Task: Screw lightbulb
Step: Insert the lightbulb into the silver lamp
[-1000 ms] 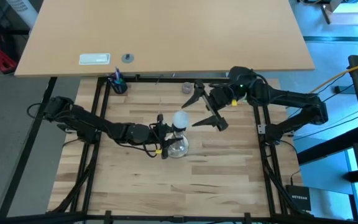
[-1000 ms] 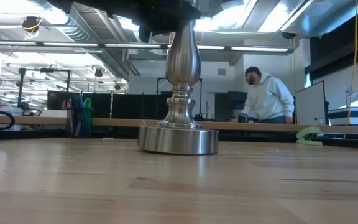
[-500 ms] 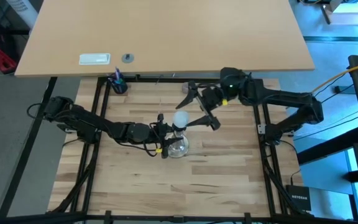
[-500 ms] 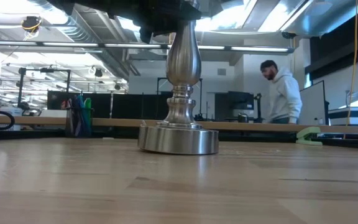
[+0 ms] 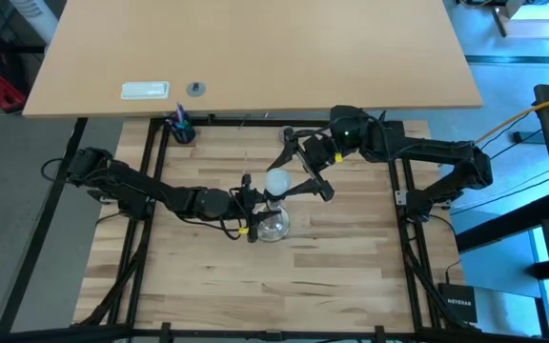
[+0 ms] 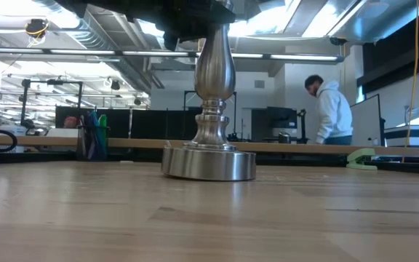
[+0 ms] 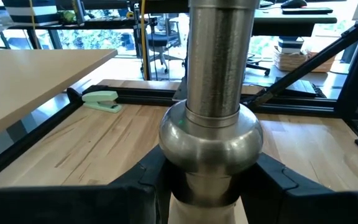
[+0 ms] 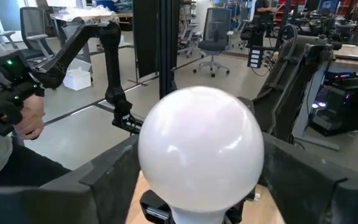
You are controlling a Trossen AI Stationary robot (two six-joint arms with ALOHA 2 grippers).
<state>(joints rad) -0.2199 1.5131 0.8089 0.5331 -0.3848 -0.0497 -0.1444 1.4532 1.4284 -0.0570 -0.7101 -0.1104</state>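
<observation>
The white lightbulb (image 5: 275, 181) stands upright in the dark socket on top of the silvery stand (image 5: 272, 227), whose round base (image 6: 209, 163) rests on the wooden table. My left gripper (image 5: 254, 204) reaches in from the table's left and is shut on the stand's stem. My right gripper (image 5: 290, 173) comes from the far right and is open. In the right wrist view its fingers (image 8: 107, 171) stand on either side of the bulb's globe (image 8: 201, 146), and I see no touch. My left gripper pinches the stand's metal stem (image 7: 210, 177) between its two fingers (image 7: 143, 186), just beside the rounded bulge (image 7: 210, 134). The fingers come in level from the table's left, across the stem. The stand is upright with its base on the table.
A dark pen cup (image 5: 181, 129) stands at the table's far left corner. A green stapler (image 7: 104, 101) lies near the frame. A big tan tabletop (image 5: 255, 48) lies beyond the far edge. A person (image 6: 333, 109) stands in the room behind.
My right gripper has moved toward the table's left, up to the bulb, so that its open fingers now stand on either side of the globe. The stand and bulb have kept still. The person in the room has walked to the right.
</observation>
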